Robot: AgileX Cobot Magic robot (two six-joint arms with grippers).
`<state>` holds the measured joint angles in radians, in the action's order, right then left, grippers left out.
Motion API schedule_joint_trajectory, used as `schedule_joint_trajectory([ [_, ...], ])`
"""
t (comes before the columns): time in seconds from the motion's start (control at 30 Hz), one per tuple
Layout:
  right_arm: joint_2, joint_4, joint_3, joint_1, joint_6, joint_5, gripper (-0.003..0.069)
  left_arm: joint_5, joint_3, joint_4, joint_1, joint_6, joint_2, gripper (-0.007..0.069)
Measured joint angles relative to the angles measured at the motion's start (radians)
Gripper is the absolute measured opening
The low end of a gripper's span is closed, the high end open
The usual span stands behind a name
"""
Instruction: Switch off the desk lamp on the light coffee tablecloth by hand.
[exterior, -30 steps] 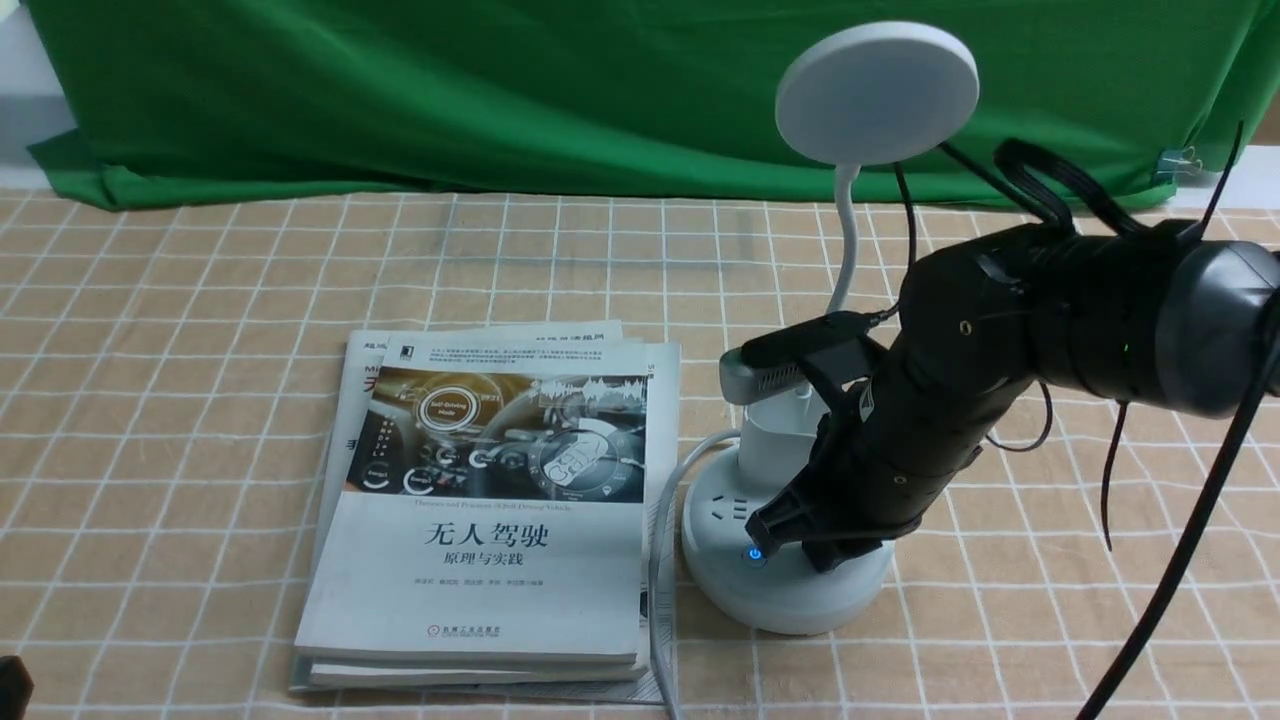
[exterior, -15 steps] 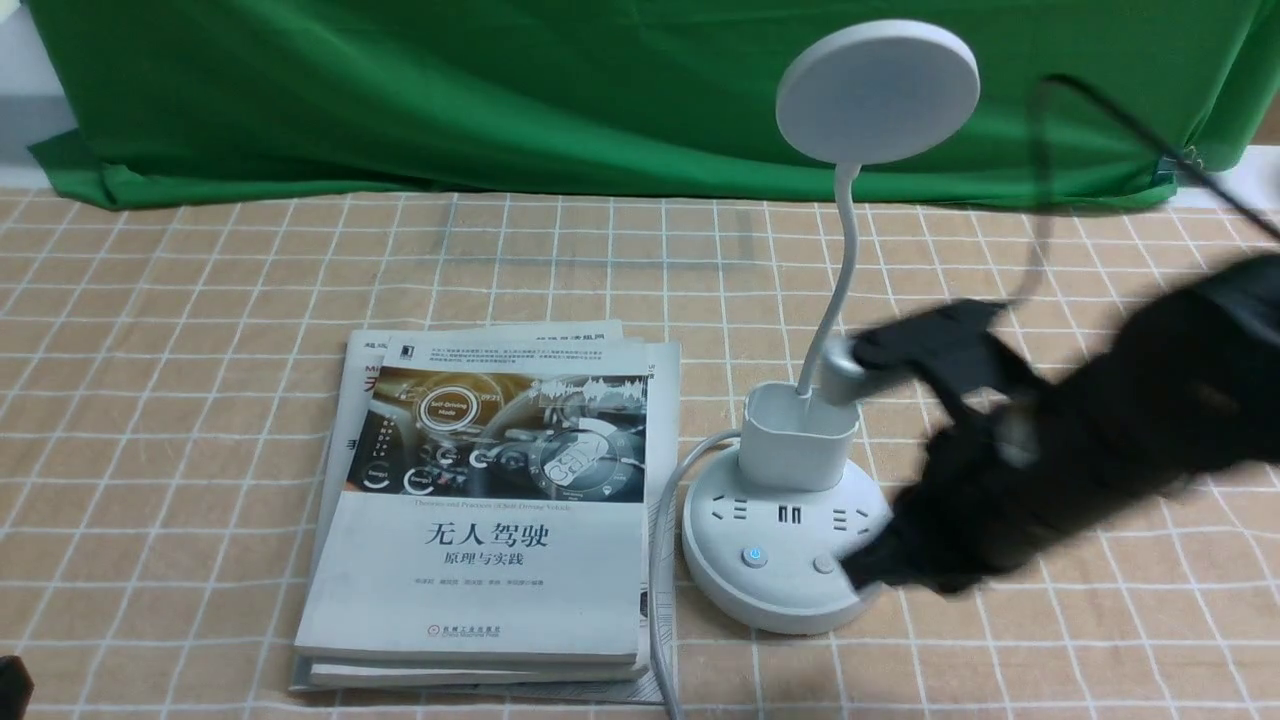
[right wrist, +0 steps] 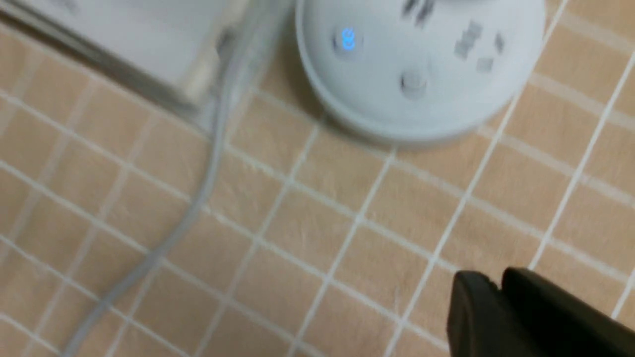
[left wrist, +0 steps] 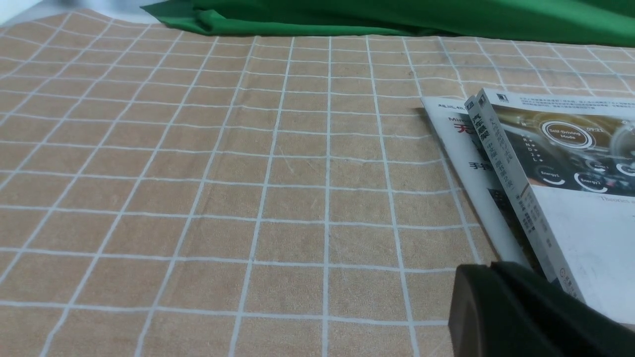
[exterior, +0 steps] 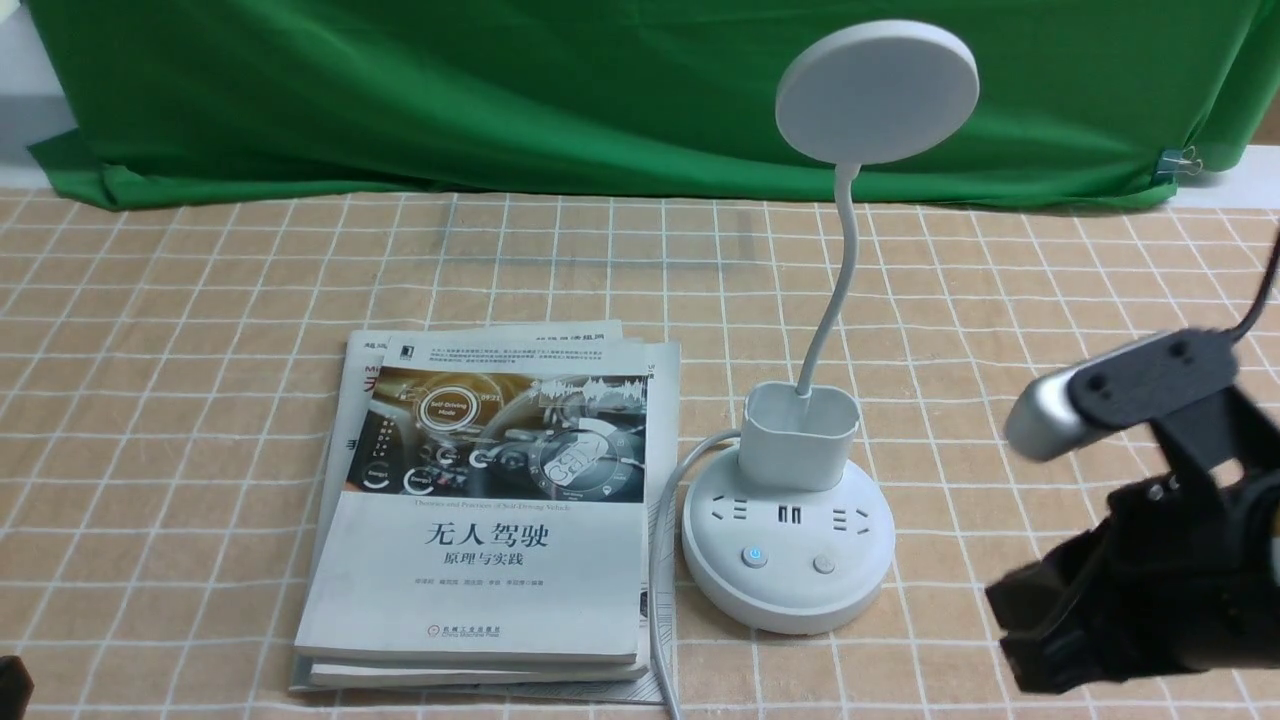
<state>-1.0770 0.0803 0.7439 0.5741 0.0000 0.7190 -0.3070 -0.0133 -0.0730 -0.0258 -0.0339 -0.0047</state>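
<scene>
deep green cloth [exterior: 600, 100] hanging in loose folds across the back, metal binder clip [exterior: 1180, 163] near its right end, pale surfaces beyond both ends, soft even light

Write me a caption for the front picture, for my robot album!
White lamp with a round head, beside stacked books, robot's right gripper off to the side.

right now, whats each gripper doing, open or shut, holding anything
Left gripper: closed, nothing held.
Right gripper: open just a crack, nothing held, off the lamp base.
</scene>
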Motion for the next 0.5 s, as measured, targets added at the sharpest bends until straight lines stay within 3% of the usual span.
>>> schedule_joint_trajectory([
  [0.2, 0.045, -0.003, -0.001, 0.001, 0.0, -0.079, 0.0095, -0.001, 0.0, 0.0, 0.0, 0.0, 0.0, 0.0004],
  [0.33, 0.118, -0.007, -0.019, -0.033, -0.024, -0.107, 0.0045, 0.0, 0.0, 0.0, 0.0, 0.0, 0.0, 0.0004],
  [0.47, 0.295, -0.014, -0.149, -0.183, -0.047, -0.225, 0.0032, 0.0, 0.0, 0.0, 0.0, 0.0, 0.0, 0.0004],
  [0.5, 0.295, -0.014, -0.149, -0.183, -0.047, -0.225, 0.0032, 0.0, 0.0, 0.0, 0.0, 0.0, 0.0, 0.0004],
])
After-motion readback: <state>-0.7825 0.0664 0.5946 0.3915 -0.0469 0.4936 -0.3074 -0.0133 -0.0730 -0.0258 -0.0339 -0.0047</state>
